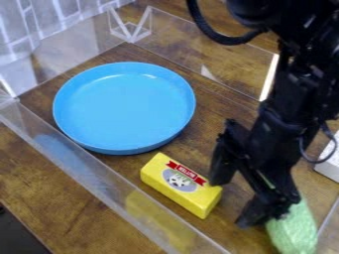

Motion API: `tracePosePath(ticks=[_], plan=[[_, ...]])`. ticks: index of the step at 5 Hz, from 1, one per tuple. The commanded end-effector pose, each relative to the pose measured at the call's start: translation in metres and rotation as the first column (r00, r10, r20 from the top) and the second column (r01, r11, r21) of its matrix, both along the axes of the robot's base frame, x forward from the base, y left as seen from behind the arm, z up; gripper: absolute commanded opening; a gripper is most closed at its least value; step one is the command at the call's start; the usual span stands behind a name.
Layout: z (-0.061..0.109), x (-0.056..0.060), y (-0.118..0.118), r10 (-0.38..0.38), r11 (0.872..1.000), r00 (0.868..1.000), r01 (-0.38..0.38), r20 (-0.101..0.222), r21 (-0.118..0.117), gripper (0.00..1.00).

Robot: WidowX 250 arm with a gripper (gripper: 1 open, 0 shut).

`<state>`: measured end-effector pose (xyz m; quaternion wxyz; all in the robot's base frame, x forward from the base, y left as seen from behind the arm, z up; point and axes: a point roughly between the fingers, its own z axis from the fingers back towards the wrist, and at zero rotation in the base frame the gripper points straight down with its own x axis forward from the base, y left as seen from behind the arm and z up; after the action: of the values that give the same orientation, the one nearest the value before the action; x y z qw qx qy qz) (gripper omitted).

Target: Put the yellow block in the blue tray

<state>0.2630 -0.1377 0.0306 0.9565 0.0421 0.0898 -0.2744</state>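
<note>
The yellow block [181, 184], with a red label strip and a round whitish picture on top, lies flat on the wooden table near the front. The blue tray [93, 109], a wide round plate with a raised rim, sits behind it to the left and holds nothing. My black gripper [239, 196] hangs low just to the right of the block, pointing steeply down. Its fingers [223, 164] stand apart, so it is open with nothing between them. It does not touch the block.
A bumpy green gourd-shaped thing [296, 231] lies at the front right, its upper end hidden behind my gripper. A white object [327, 159] shows at the right edge. Clear plastic walls [79, 189] fence the table at the front and left.
</note>
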Motion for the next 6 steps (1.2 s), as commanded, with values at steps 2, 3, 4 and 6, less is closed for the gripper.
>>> tracePosePath(ticks=[2,3,4,6], plan=[[0.005,0.013,-0.007,-0.037,0.999,0.999,0.037,0.021,-0.005,1.00],[0.005,0.018,0.000,-0.074,0.997,0.997,0.074,0.012,0.003,1.00],[0.002,0.013,0.007,-0.121,0.993,0.993,0.121,0.004,0.009,1.00],[0.002,0.026,0.019,-0.212,0.977,0.977,0.212,-0.009,0.016,0.00]])
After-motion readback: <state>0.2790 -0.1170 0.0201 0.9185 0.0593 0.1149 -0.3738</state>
